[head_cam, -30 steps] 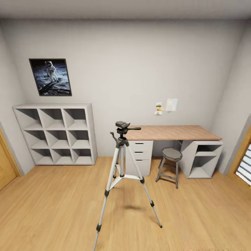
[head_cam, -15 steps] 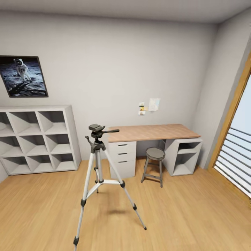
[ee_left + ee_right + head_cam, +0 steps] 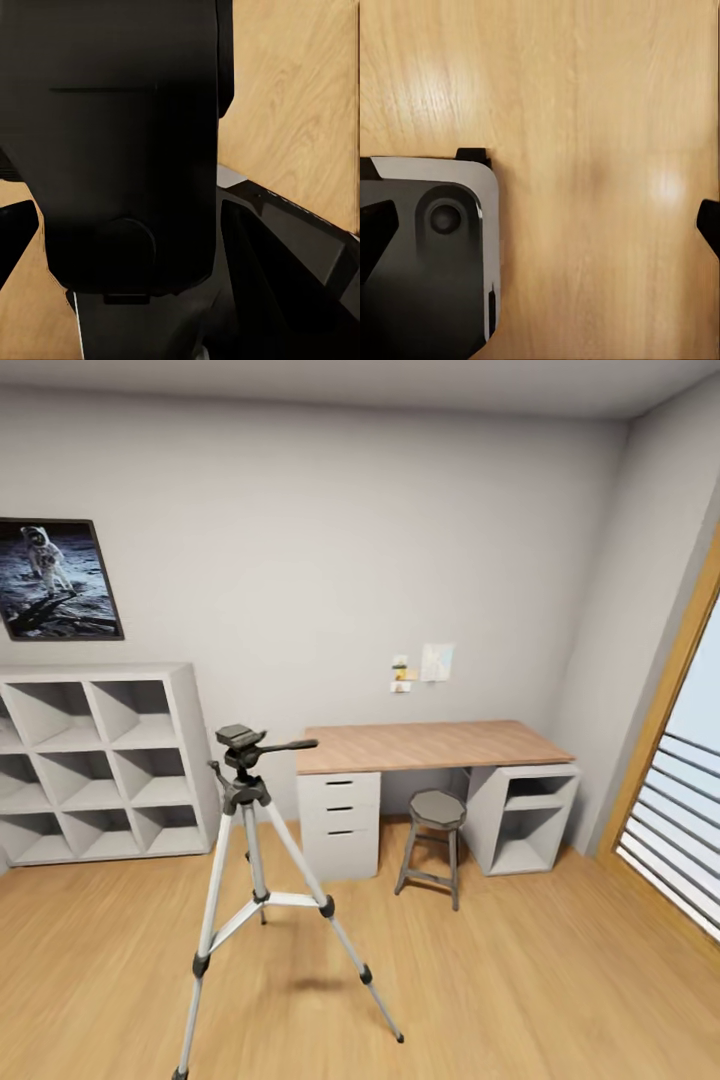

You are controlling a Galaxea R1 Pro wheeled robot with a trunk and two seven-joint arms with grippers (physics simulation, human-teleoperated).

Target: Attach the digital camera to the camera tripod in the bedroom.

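Out on the light wood floor [image 3: 520, 980], forward of the desk's [image 3: 430, 745] left front corner and well apart from it: camera tripod [image 3: 255, 870], grey head plate bare. Digital camera in the left claw, but mounting entirely left to do. Claw states left closed on the camera, right open.

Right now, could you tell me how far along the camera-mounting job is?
Done: the robot is in the bedroom facing the camera tripod, which stands on the wood floor left of the desk. In hand: the digital camera, in the left gripper. Left: the tripod's head plate is bare, so attaching the camera remains.
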